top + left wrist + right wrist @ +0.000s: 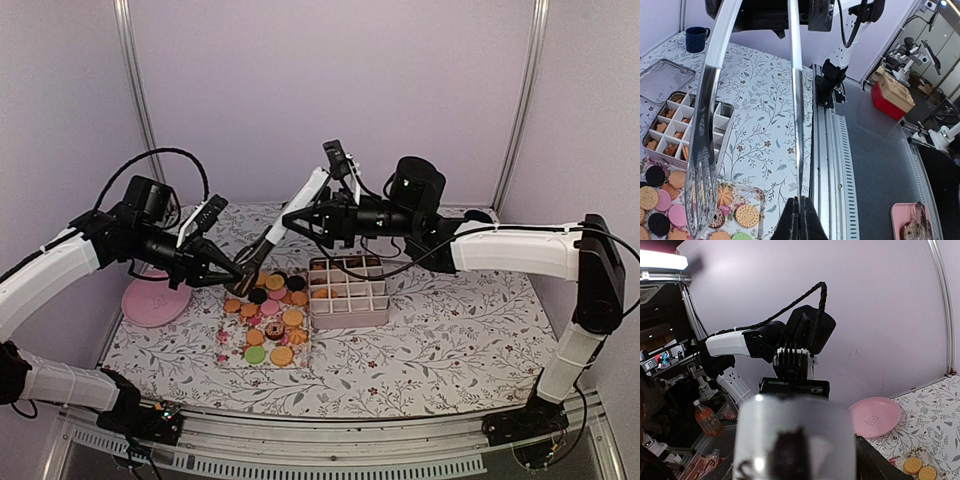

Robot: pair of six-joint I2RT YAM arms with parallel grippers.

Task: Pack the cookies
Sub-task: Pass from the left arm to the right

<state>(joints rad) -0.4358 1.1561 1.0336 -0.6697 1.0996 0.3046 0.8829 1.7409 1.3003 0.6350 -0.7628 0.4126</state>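
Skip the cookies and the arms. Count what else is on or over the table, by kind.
plate: 1
divided box: 1
lid: 1
mug: 1
tongs: 1
floral tray: 1
Total: 6

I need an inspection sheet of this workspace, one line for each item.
Surface: floral tablecloth, lying flat.
Job's things: small round cookies on a floral tray; some already in the divided metal tin.
Clutter: pink round plate, dark blue mug, flat metal lid.
Grippers: left gripper shut on one arm of the steel tongs; right gripper at their far end, state unclear.
Cables: black cable loops above the left arm.
Surroundings: lilac enclosure walls; orange drink bottle outside.
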